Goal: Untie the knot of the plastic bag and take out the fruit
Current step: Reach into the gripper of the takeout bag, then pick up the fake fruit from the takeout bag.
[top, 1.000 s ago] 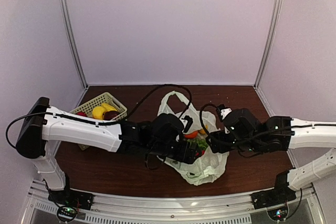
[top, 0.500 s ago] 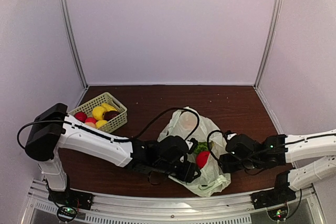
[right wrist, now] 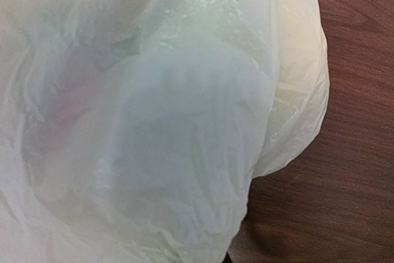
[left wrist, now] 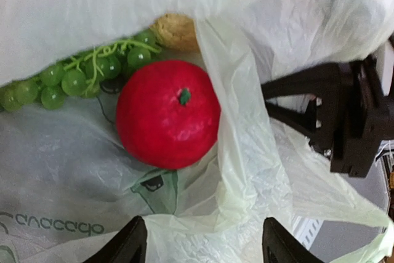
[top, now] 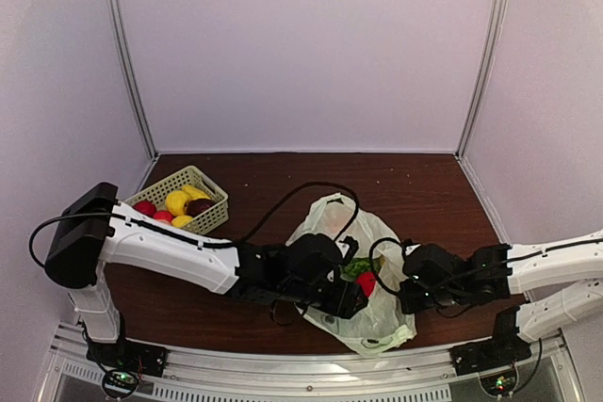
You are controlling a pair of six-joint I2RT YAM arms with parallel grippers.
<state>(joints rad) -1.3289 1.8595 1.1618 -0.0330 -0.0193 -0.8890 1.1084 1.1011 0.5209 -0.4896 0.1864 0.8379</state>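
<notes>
The left arm point(top: 170, 251) and right arm point(top: 551, 261) stretch low and inward, wrists facing each other. The left tool point(left wrist: 203, 246) has its fingers spread apart. The right tool point(top: 405, 281), just ahead of it, is closed tight.

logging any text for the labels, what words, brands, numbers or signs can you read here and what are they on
plastic bag, left wrist view: one line of grey-green printed letters, apparently seen reversed through the film; not readable as a word.
Same bag: small dark symbol below the red fruit; no letters legible.
Top and right wrist views: no readable text.
</notes>
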